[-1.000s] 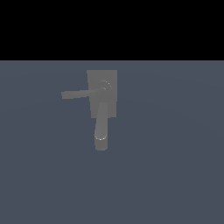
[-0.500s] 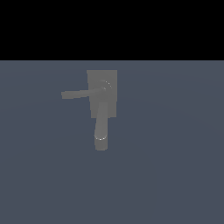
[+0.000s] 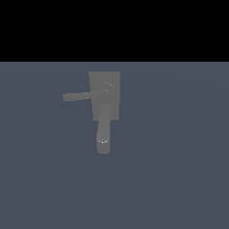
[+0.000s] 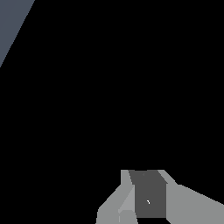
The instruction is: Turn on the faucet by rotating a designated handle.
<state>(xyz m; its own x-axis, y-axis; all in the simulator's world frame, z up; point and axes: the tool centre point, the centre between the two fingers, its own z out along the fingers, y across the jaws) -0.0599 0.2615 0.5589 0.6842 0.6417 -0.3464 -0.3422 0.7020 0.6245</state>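
Observation:
The faucet [image 3: 112, 105] is a small matte grey fixture lying on the blue-grey floor in the middle of the exterior view. It has a flat rectangular back plate and a round hub [image 3: 107, 88]. The handle [image 3: 80, 95], a thin straight bar, runs from the hub toward the exterior view's left. The thick curved spout [image 3: 103, 134] points toward the camera. No arm or gripper shows in the exterior view. In the wrist view my gripper [image 4: 147, 173] shows only as two grey fingers [image 4: 114, 205] standing apart, with a dark grey block between them. The faucet is out of sight there.
The blue-grey floor [image 3: 179, 179] spreads all round the faucet, under a black background. The wrist view is mostly black, with a sliver of floor [image 4: 11, 22] in one corner.

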